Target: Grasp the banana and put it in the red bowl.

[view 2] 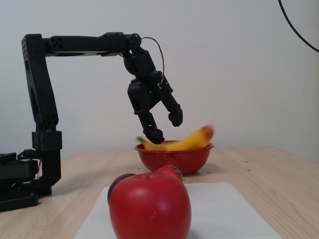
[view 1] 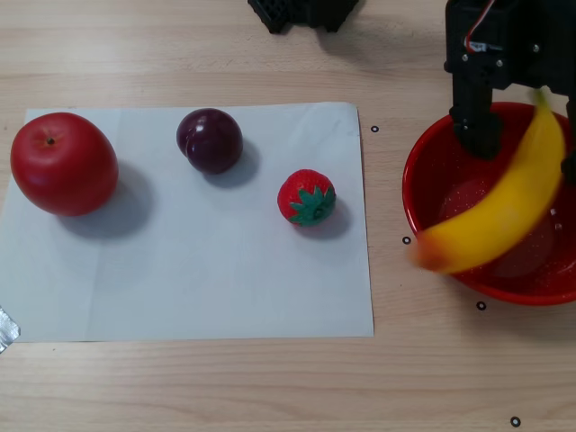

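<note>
One blurred yellow banana (view 1: 504, 216) over red bowl (view 1: 423, 171).

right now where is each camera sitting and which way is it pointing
Other view: above the table, looking straight down at the paper sheet, the fruit and the red bowl; only the gripper and a bit of the base show.
Fixed view: low at table height, looking level across the apple toward the wall; the whole arm shows, gripper open.
Both show the banana dropping into the bowl.
</note>
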